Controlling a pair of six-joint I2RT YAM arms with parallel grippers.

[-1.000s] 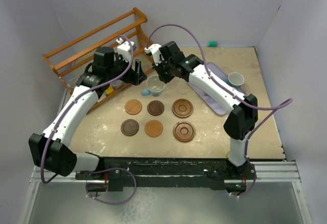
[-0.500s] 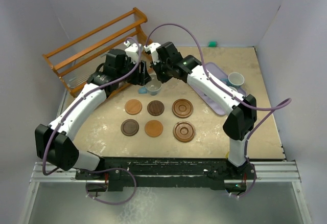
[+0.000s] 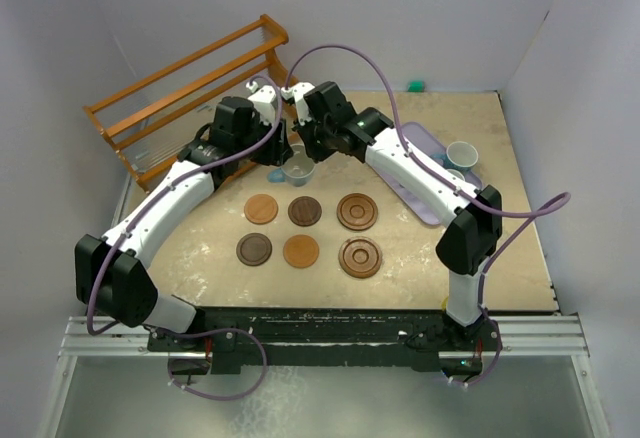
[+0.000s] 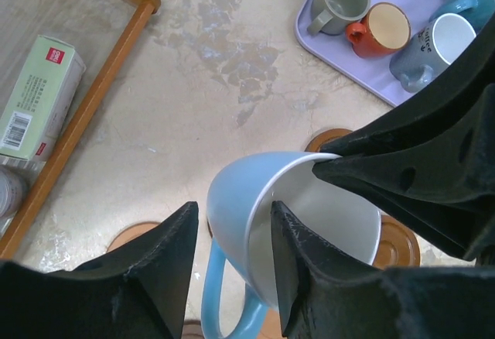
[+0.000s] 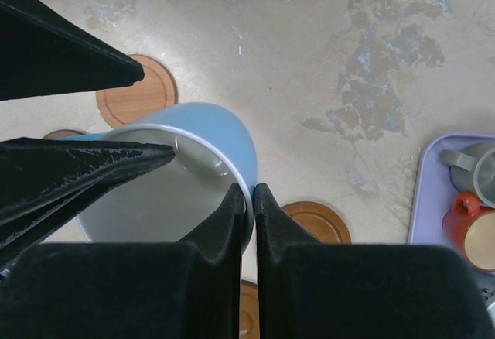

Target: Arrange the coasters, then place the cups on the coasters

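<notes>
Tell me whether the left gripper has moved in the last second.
Yes. The left gripper shifted right, away from the wooden rack, to the blue cup.

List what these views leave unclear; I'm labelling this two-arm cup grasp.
- Top view: the wrists cover the light blue cup's rim, so neither grip shows.
- Left wrist view: the left tool's fingers straddle the cup wall; contact is unclear.
- Top view: the right arm hides most cups on the tray.
- All views: the cup's base is hidden by its own body.
</notes>
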